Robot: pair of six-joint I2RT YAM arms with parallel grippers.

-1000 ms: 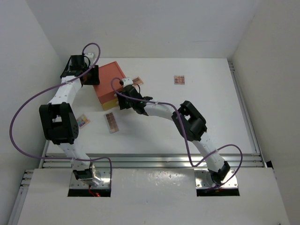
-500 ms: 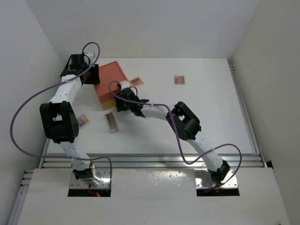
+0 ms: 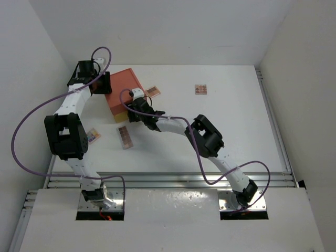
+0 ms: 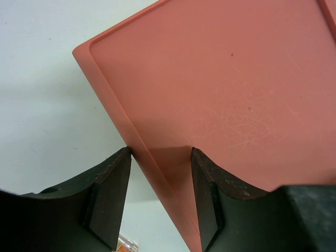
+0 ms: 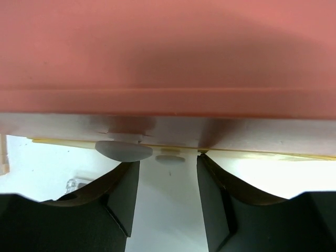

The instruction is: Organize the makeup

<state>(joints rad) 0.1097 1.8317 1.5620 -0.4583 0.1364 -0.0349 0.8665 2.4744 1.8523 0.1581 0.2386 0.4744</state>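
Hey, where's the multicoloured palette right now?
In the top view, the multicoloured palette lies flat on the left side of the table, next to the elbow of the left arm, with a pink-brown palette just to its right.

On white surface: drawer box, multicoloured palette, pink-brown palette beside it, second palette by box, third palette far right

Salmon-orange box (yellow-fronted), pink-brown squared palette, multicoloured palette.
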